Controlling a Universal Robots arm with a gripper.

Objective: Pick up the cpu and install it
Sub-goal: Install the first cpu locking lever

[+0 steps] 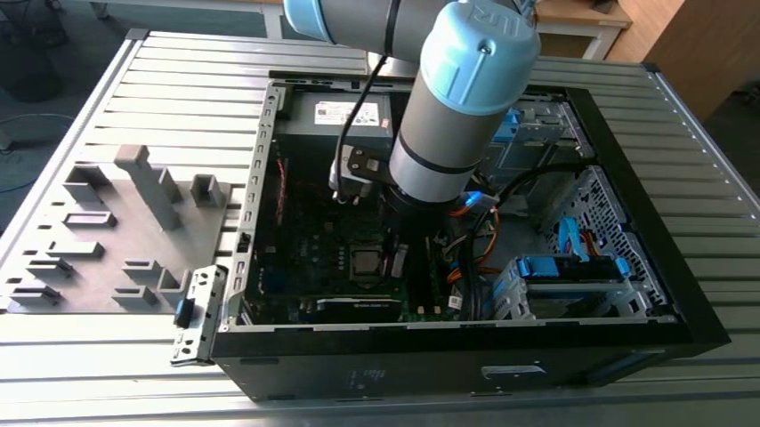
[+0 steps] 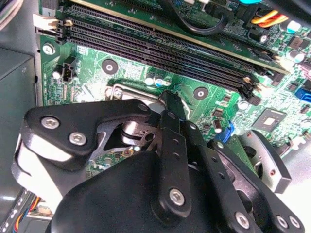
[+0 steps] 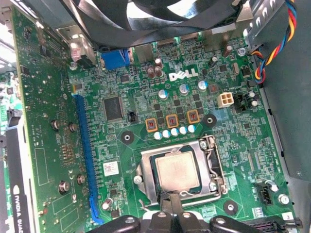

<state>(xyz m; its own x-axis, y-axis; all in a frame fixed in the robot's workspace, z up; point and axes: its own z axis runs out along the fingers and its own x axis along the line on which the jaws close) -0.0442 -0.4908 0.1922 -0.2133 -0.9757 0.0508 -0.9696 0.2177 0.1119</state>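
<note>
Gripper: in the second wrist view the black linkage gripper (image 2: 167,104) fills the foreground, its fingers drawn together to a narrow tip just over the socket edge; the tip also shows in the first wrist view (image 3: 170,201), touching or just above the near edge of the cpu. I cannot tell whether it pinches anything.
Cpu: the small square chip with a silver-grey top, the cpu (image 3: 177,171), lies flat inside the metal socket frame (image 3: 214,165) on the motherboard; in the exterior view it shows as a small dark square (image 1: 363,261) just beside the arm's lower end.
Motherboard: the green motherboard (image 3: 233,141) lies flat in the case floor, with a long blue slot (image 3: 85,155) running beside the socket and a row of small capacitors (image 3: 174,132) between the socket and the board's far half.
Memory slots: long black memory slots (image 2: 160,53) run side by side past the socket in the second wrist view.
Fan: a black fan (image 3: 155,17) stands at the far edge of the board.
Arm: the grey and light-blue arm (image 1: 464,116) reaches down into the open computer case (image 1: 665,294).
Table: the case rests on a slatted metal table (image 1: 178,80); a grey fixture tray (image 1: 119,231) lies on the exterior view's left, apart from the case.
</note>
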